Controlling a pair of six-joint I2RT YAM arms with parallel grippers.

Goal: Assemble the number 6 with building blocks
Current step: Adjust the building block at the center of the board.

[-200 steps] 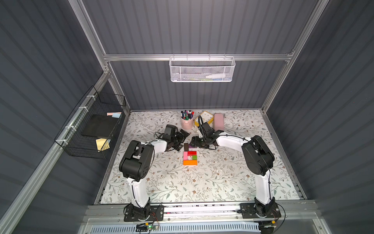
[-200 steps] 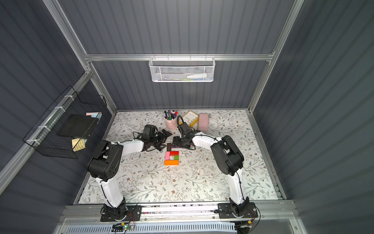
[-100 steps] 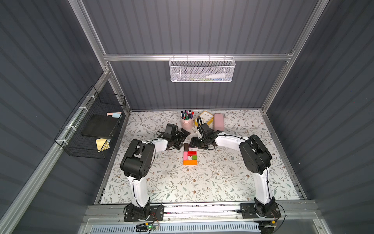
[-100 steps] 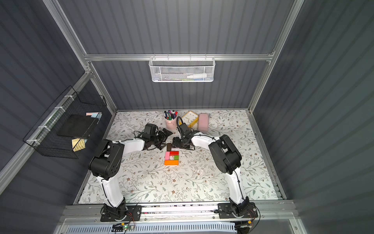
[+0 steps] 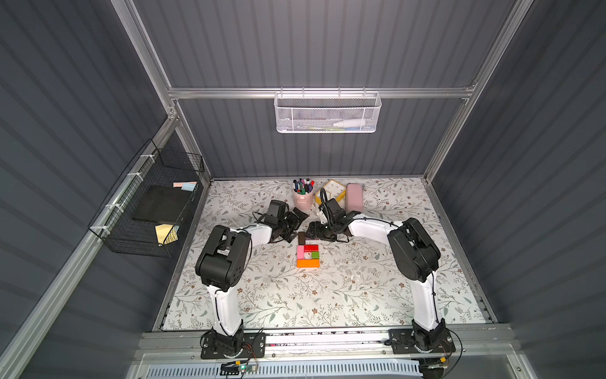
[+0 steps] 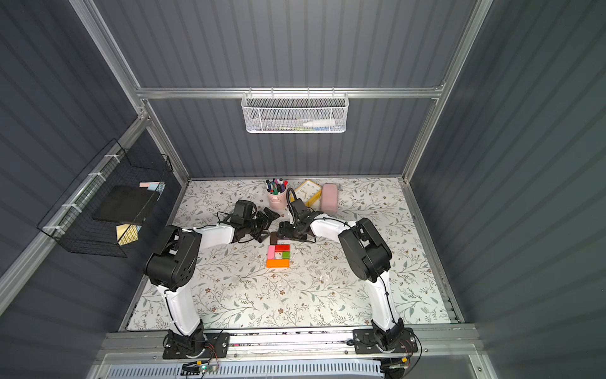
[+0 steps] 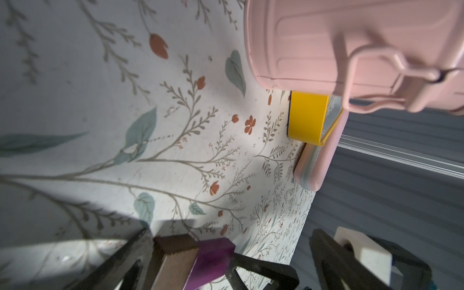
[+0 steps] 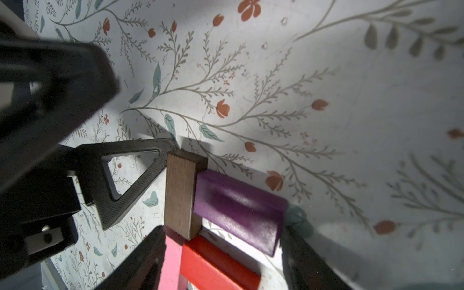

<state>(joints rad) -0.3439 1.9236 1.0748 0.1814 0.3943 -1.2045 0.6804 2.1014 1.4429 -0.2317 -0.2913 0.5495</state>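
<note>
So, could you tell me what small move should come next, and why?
Probably ease the right gripper open and lift it straight up. The purple block already lies against the brown block near its far end, roughly parallel to the red block across a gap, so the number 6 looks complete; a sideways exit could knock it.

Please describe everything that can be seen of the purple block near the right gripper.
The purple block is a small rectangular bar, glossy, perhaps painted wood. It lies flat on the floral mat, one short end against the long side of the brown block. A strip of mat separates it from the red block. The jaws of the right gripper stand outside it and the brown block; whether they press it is unclear.
</note>
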